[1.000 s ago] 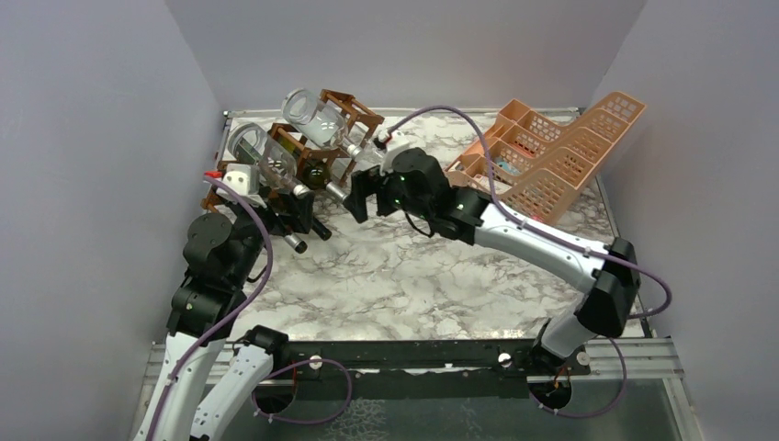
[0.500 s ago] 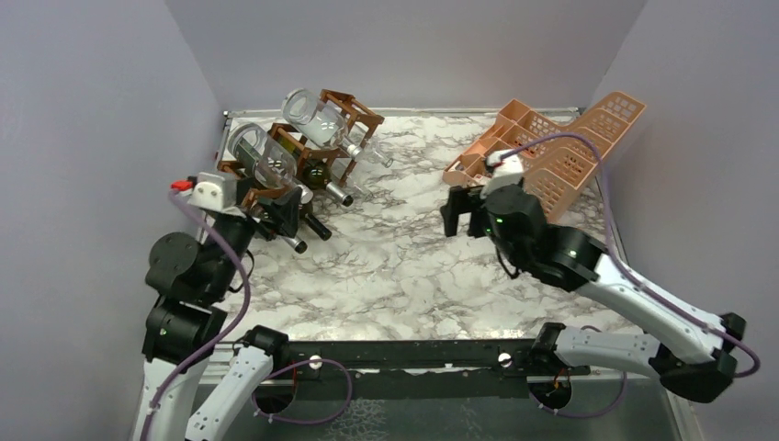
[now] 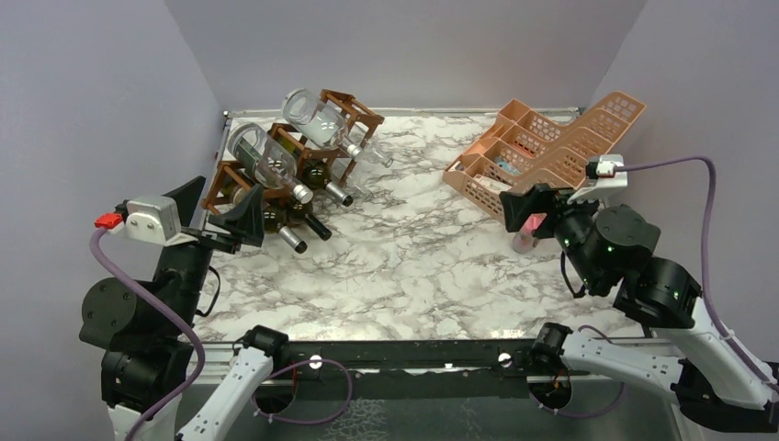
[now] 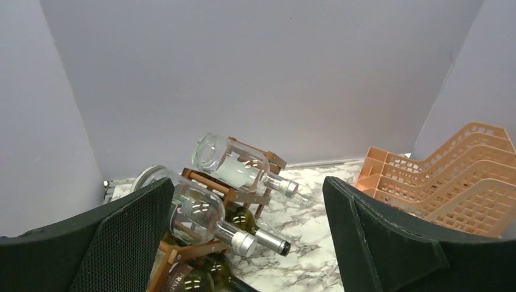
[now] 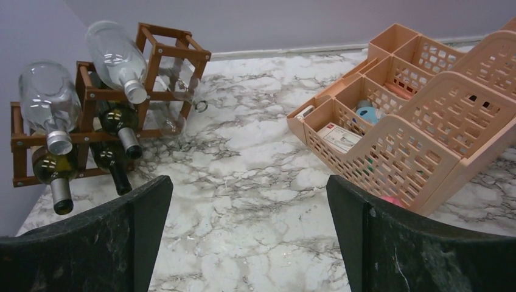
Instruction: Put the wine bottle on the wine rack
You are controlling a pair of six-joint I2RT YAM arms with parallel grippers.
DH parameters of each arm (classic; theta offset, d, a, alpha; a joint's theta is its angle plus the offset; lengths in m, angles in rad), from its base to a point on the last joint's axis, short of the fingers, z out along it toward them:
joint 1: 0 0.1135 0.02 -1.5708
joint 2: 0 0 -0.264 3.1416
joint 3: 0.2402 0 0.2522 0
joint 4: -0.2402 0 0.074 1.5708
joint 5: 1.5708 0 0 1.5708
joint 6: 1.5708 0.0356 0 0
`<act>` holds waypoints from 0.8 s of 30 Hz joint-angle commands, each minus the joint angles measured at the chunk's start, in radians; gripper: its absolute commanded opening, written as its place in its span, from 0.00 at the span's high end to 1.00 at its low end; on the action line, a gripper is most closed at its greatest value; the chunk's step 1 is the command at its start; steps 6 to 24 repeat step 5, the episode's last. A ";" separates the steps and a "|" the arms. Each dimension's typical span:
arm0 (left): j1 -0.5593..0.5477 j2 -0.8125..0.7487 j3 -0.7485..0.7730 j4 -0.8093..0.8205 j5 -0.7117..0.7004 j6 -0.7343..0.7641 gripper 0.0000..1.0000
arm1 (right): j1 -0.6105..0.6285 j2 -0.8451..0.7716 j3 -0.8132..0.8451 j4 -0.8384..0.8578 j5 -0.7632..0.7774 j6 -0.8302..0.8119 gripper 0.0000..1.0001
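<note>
The brown wooden wine rack stands at the back left of the marble table. Two clear bottles lie in its upper cells, and dark green bottles lie below, necks pointing out. Every bottle in view lies in the rack. My left gripper is open and empty, raised in front of and left of the rack. My right gripper is open and empty by the peach basket. The rack also shows in the left wrist view and the right wrist view.
A peach-orange perforated basket rack holding small items stands at the back right. A small pink thing sits by its near edge. Grey walls close the back and both sides. A black rail runs along the near edge.
Both arms have pulled away from the wine rack. The right gripper swung right, over to the peach basket. The left gripper drew back toward the near left. Both stay open.
</note>
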 commanded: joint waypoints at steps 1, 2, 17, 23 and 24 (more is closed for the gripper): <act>-0.003 -0.003 0.019 -0.048 -0.037 0.015 0.01 | 0.003 -0.016 0.040 -0.015 0.026 -0.035 0.00; -0.003 -0.002 0.018 -0.051 -0.038 0.015 0.01 | 0.002 -0.017 0.039 -0.009 0.023 -0.036 0.00; -0.003 -0.002 0.008 -0.057 -0.040 0.012 0.01 | 0.002 -0.009 0.040 -0.006 0.017 -0.028 0.00; -0.003 -0.002 0.008 -0.057 -0.040 0.012 0.01 | 0.002 -0.009 0.040 -0.006 0.017 -0.028 0.00; -0.003 -0.002 0.008 -0.057 -0.040 0.012 0.01 | 0.002 -0.009 0.040 -0.006 0.017 -0.028 0.00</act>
